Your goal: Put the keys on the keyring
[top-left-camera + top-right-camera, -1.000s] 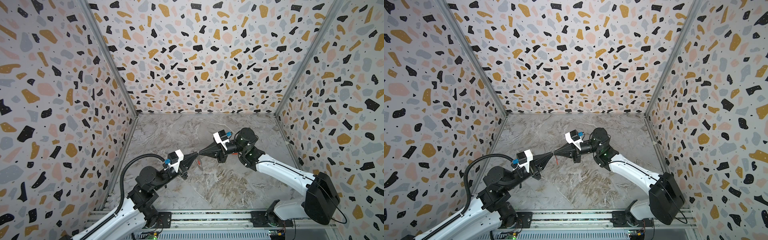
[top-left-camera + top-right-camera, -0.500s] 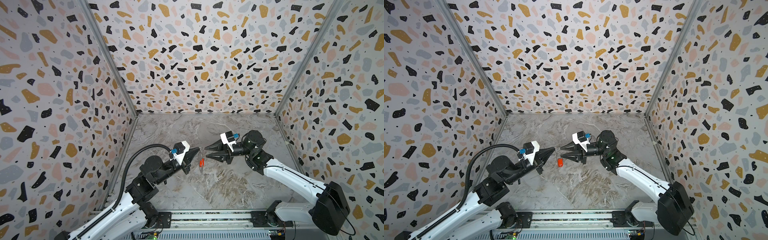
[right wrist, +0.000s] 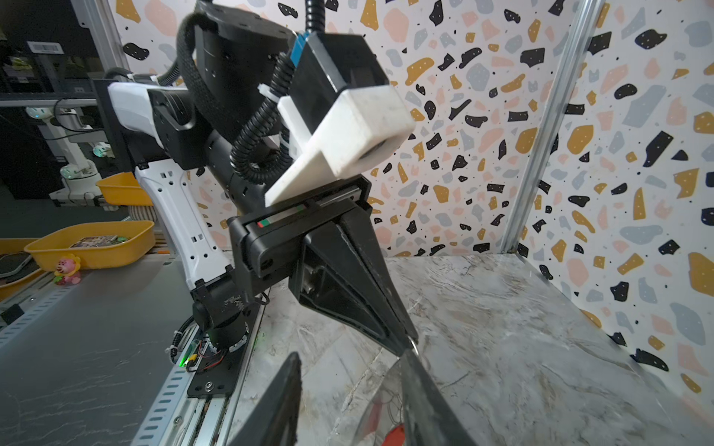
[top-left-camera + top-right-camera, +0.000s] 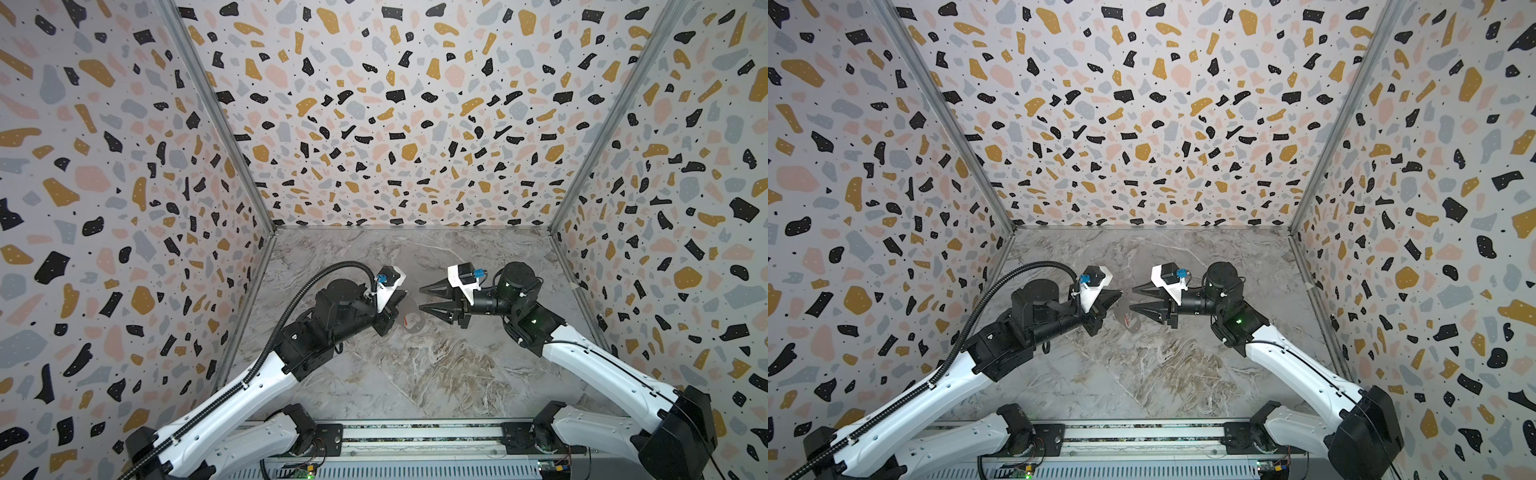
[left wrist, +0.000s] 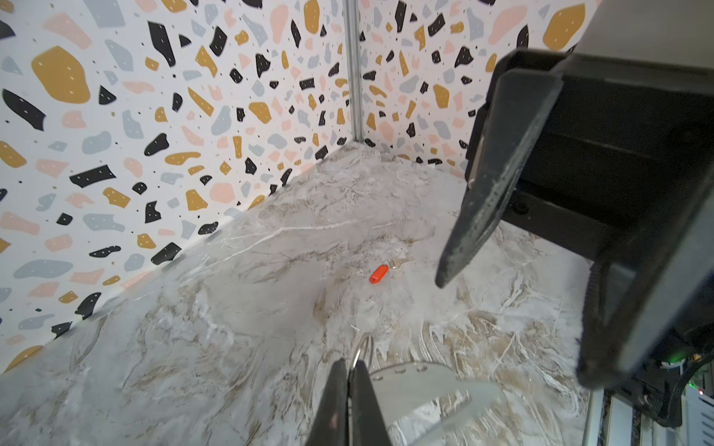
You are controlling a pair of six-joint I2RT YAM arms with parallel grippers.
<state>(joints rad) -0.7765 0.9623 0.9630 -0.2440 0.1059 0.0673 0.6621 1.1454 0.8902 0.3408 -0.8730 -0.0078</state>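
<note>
"Two keys, how did they look?"

"Tiny and silvery, each with a red-orange oblong tag. Flat on the worktop (image 5: 232,347) lay one key (image 5: 378,273), beyond the keyring (image 5: 405,371). Of the other key (image 3: 394,436) only the tag showed, right against the keyring; whether it was threaded on, I couldn't tell."

"And the keyring itself?"

"Flat, dull-grey metal with one long hole. A thin wire loop (image 5: 359,347) stood at its edge. The left pincer (image 5: 349,363) was pressed together on that edge, and the right pincer (image 4: 420,298) stood spread just beside the keyring. Both had matte black fingers tapering to points."

"The room?"

"Smooth grey-and-tan marbled worktop, boxed in by walls (image 4: 395,124) of terrazzo print: black, ochre, pink and grey chips on white, with aluminium strips (image 4: 598,133) at the corners."
</note>
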